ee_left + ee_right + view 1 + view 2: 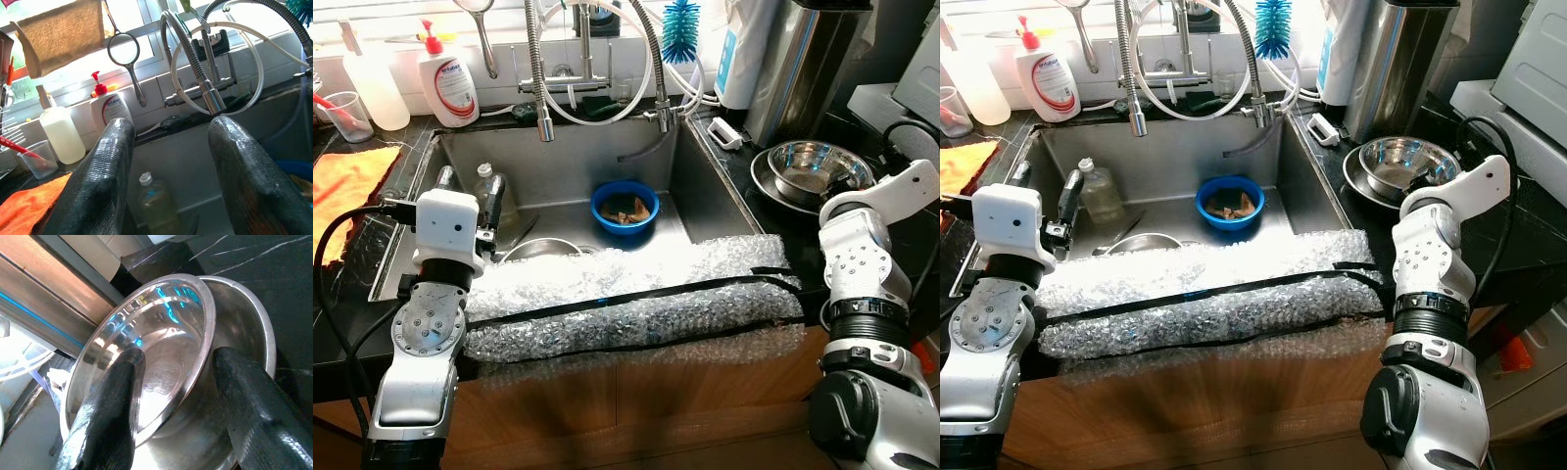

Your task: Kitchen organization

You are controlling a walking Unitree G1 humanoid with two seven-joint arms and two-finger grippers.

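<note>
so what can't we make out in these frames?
- Blue bowl contents: brownish scraps, too small in the eye views to identify.
- Sink front floor: hidden by bubble wrap on the rim.
- Steel pan: mostly behind the wrap.
- Right gripper on the steel bowl: contact unclear, wrist view.

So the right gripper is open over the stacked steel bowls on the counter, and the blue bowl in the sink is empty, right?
Not quite. The blue bowl in the sink is not empty: the left eye view shows brownish scraps inside it. The rest holds: the right gripper is open over the stacked steel bowls on the counter.
</note>
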